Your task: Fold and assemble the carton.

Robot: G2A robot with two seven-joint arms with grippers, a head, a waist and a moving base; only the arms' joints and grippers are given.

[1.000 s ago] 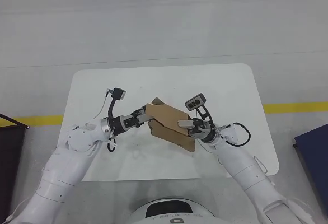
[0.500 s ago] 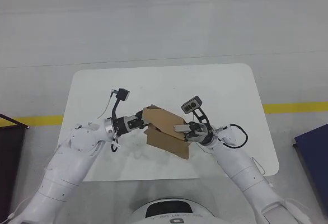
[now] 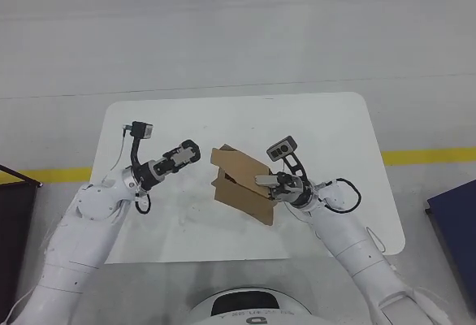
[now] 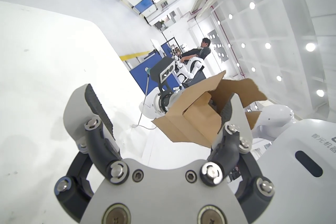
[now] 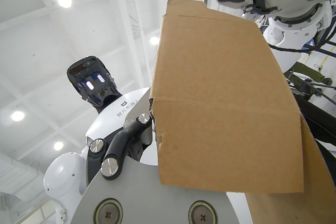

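The white table [image 3: 327, 130] has rounded corners, and its bare top bears a few faint scuffs. The carton [image 3: 240, 188], of brown cardboard, is over the middle of the table, a little to the right. It is only partly formed, lying aslant with its long side running from far left to near right. One loose flap [image 3: 226, 153] stands open at its far left end. In the left wrist view that end gapes, with folded panels showing inside.

The right gripper [image 3: 265, 181] is at the carton's right side, clamped onto a wall of it. In the right wrist view this wall rises straight out of the claw and hides the fingertips. Whether the carton's near edge touches the table cannot be told.

The left gripper [image 3: 189, 152] is left of the carton, apart from it and pointing toward its open end. Its fingers [image 4: 98, 107] are spread wide with nothing between them.
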